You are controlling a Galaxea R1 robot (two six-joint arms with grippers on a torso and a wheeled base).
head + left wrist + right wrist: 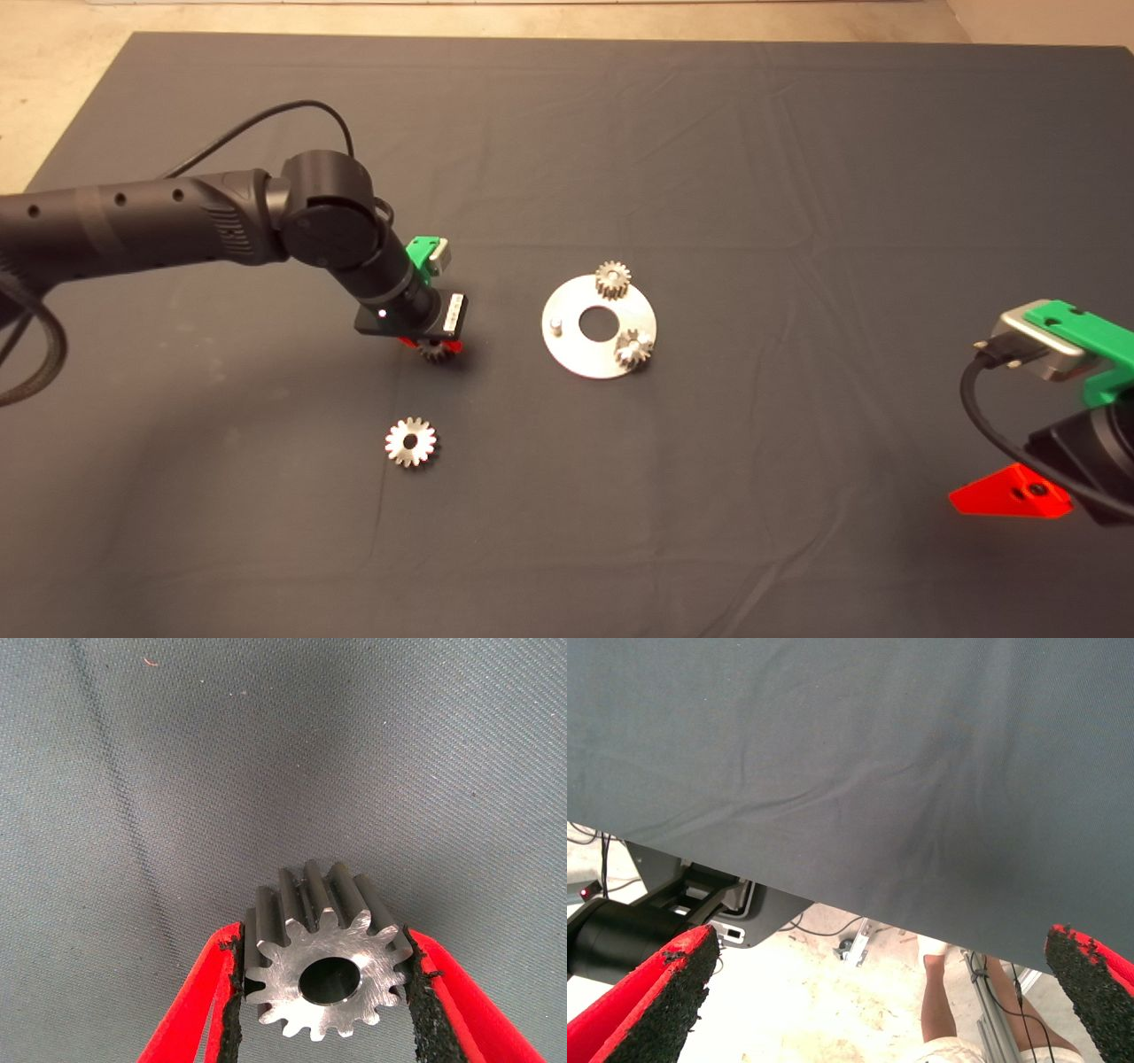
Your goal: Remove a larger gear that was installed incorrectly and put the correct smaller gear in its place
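From above, my left pincer point(434, 347) was down low over the table point(797, 159), left of the round metal plate point(567, 354). A small gear point(433, 352) peeked out under it. The plate had two other small gears point(612, 279) on it and one bare peg point(556, 324) with nothing on it. The big shiny gear point(411, 442) lay flat on the table by itself, well apart from the plate. My right pincer point(1010, 496) waited at the lower right edge.

From my left wrist, I saw my pincer point(323, 992) pinching the small gear point(323, 970). One black pad point(232, 992) pressed on each side of its teeth.

From my right wrist, that pincer point(877, 992) was spread wide with nothing in it. A person's leg point(939, 1001) showed past the edge of the table.

I think the gear could slip, because the pads only touched the tips of the teeth. It could also miss the peg if its little hole did not line up, and then it might tip over.
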